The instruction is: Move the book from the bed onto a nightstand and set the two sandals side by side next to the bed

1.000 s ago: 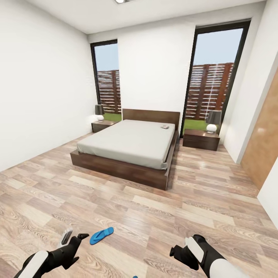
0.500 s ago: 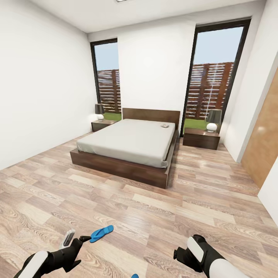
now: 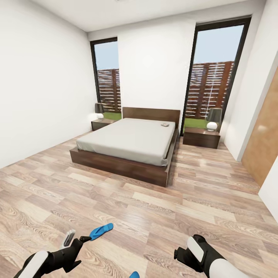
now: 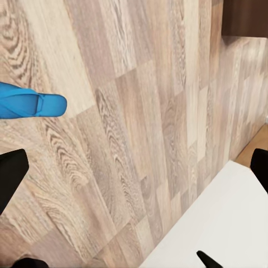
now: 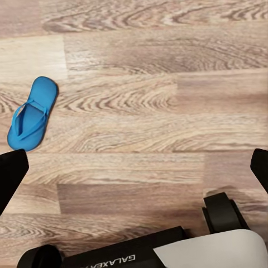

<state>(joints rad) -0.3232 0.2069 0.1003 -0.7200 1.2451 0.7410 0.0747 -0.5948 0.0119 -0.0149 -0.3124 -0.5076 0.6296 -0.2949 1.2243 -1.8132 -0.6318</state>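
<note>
The bed (image 3: 127, 143) stands against the far wall with the book (image 3: 165, 124) lying flat on the mattress near the headboard. A nightstand (image 3: 101, 124) flanks it on the left and another nightstand (image 3: 200, 138) on the right. One blue sandal (image 3: 101, 231) lies on the floor just beyond my left gripper (image 3: 76, 238), which is open and empty. The tip of the second sandal (image 3: 134, 275) pokes in at the bottom edge. My right gripper (image 3: 179, 253) hangs open over bare floor. The left wrist view catches a sandal (image 4: 30, 104), and the right wrist view shows a sandal (image 5: 32, 113).
A lamp (image 3: 99, 112) stands on the left nightstand and another lamp (image 3: 212, 119) on the right one. Two tall windows (image 3: 213, 69) sit behind the bed. A brown door (image 3: 266, 143) is on the right wall. Wide wood floor (image 3: 154, 208) lies between me and the bed.
The whole picture has shifted slightly, so the camera has moved. More of the second sandal's tip shows at the bottom edge. My left gripper now sits closer to the first sandal.
</note>
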